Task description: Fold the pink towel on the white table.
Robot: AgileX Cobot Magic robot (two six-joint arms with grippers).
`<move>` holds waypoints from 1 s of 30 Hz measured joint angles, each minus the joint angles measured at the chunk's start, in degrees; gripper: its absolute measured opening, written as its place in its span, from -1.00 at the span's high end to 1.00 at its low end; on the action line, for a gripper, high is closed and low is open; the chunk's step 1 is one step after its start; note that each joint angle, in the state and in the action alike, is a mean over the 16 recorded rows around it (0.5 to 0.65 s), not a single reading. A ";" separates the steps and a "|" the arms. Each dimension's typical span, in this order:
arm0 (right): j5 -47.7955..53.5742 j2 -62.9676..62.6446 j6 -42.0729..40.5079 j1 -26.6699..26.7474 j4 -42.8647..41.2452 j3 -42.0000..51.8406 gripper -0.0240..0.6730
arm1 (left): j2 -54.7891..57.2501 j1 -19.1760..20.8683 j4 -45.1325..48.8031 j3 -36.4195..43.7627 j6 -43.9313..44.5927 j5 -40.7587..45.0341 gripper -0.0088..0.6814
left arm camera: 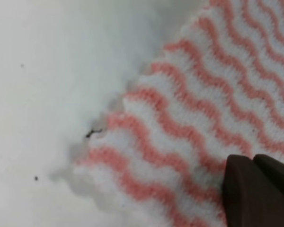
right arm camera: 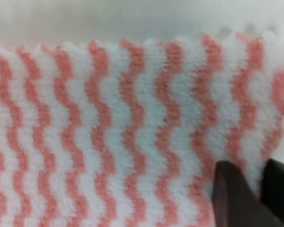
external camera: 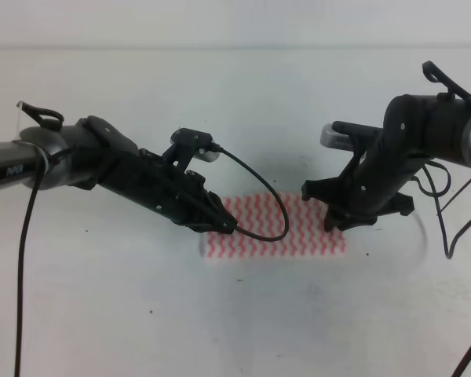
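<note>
Towel (external camera: 286, 228) between both arms' jaws.

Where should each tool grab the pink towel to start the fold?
Take the pink towel by its two short ends, the left tool at the left end and the right tool at the right end, coming from above. It lies flat on the white table, so only its scalloped edges offer a pinchable lip.
</note>
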 joint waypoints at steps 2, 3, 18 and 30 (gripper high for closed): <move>0.02 0.00 0.00 -0.02 0.01 -0.07 0.70 | 0.05 0.00 0.01 0.00 0.02 -0.02 0.99; 0.08 0.01 0.00 -0.02 0.02 -0.08 0.74 | 0.03 0.00 0.01 0.00 0.03 -0.02 0.99; -0.95 -1.96 -0.09 0.05 -0.19 0.08 0.97 | -0.24 0.00 -0.09 0.03 0.23 0.05 0.99; -3.00 -4.61 -0.14 0.94 0.17 -0.29 0.97 | -0.13 0.00 -0.07 0.03 0.24 0.10 0.99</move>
